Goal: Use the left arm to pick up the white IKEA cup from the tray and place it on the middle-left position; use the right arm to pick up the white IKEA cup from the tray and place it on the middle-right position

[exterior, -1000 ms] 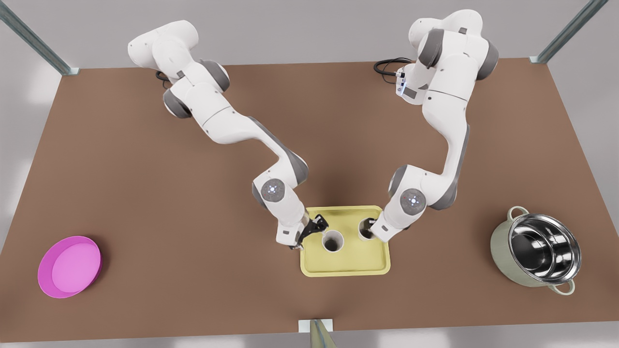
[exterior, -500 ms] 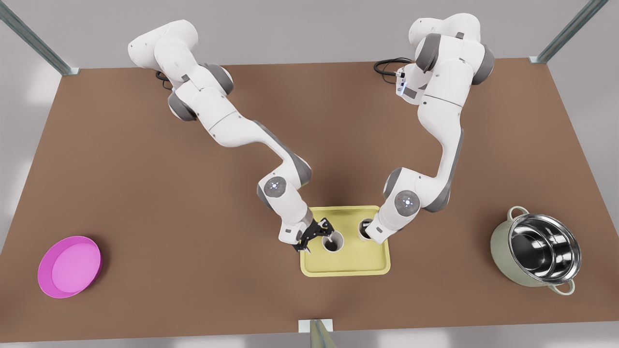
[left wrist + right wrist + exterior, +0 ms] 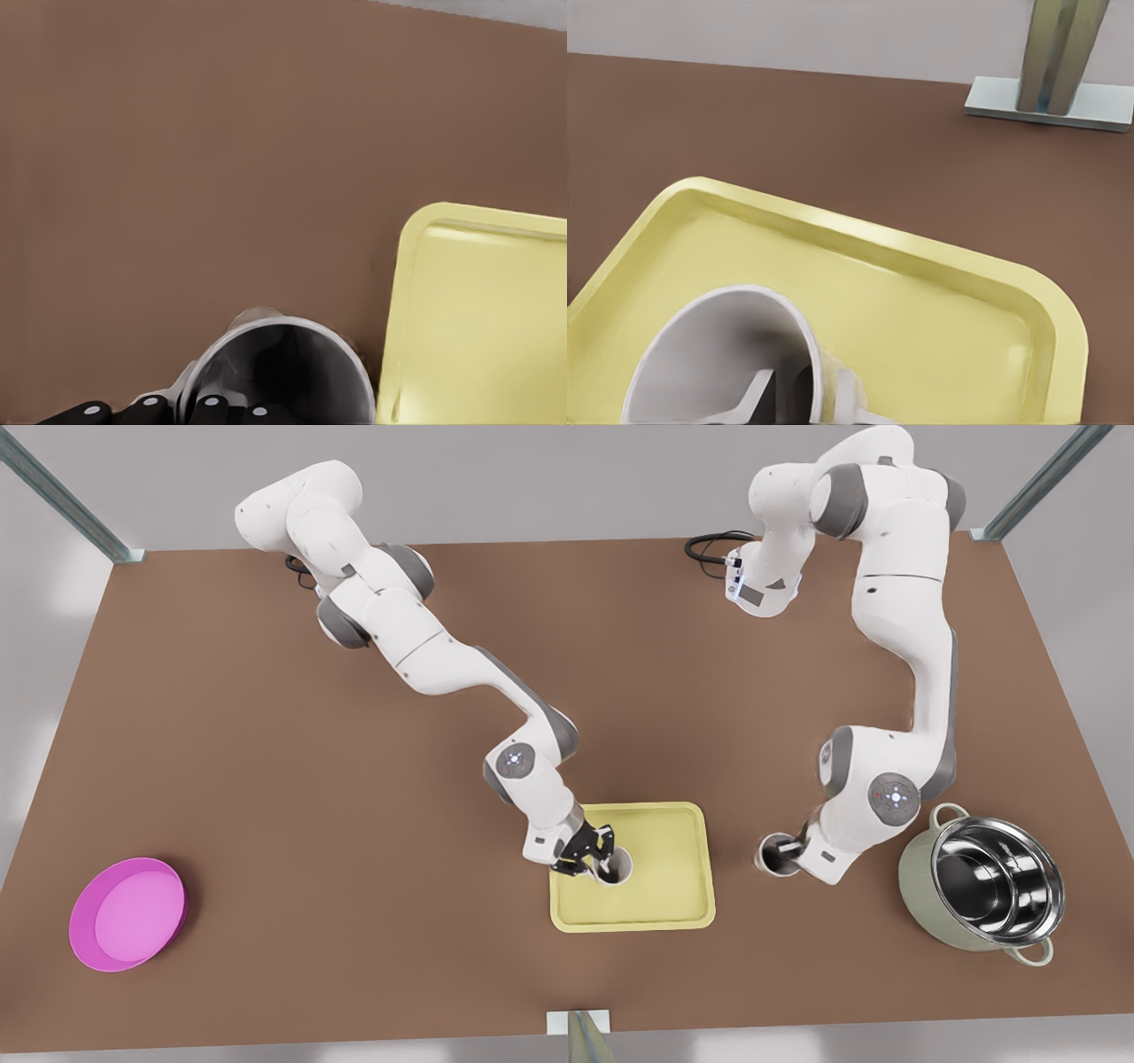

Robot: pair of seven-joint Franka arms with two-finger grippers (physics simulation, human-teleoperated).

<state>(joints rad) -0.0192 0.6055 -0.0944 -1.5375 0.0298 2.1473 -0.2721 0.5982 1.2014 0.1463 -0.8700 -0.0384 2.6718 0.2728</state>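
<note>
Left gripper [image 3: 790, 853] and cup [image 3: 777, 857] now beyond tray [image 3: 675, 911]

tray [image 3: 660, 908]: pale yellow, smooth, soft plastic-like sheen
cup [image 3: 726, 354]: white, glossy, ceramic look
pot [image 3: 983, 890]: mirror-bright metal inside, matt pale-green outside
plate [image 3: 128, 912]: pink, satin plastic look
tabletop [image 3: 266, 797]: brown, flat matt

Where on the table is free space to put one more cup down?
Free: the wide brown stretch between the pink plate and the tray. Crowded: between tray and pot, where the left hand holds a cup; the right hand is at the tray's cup.
</note>
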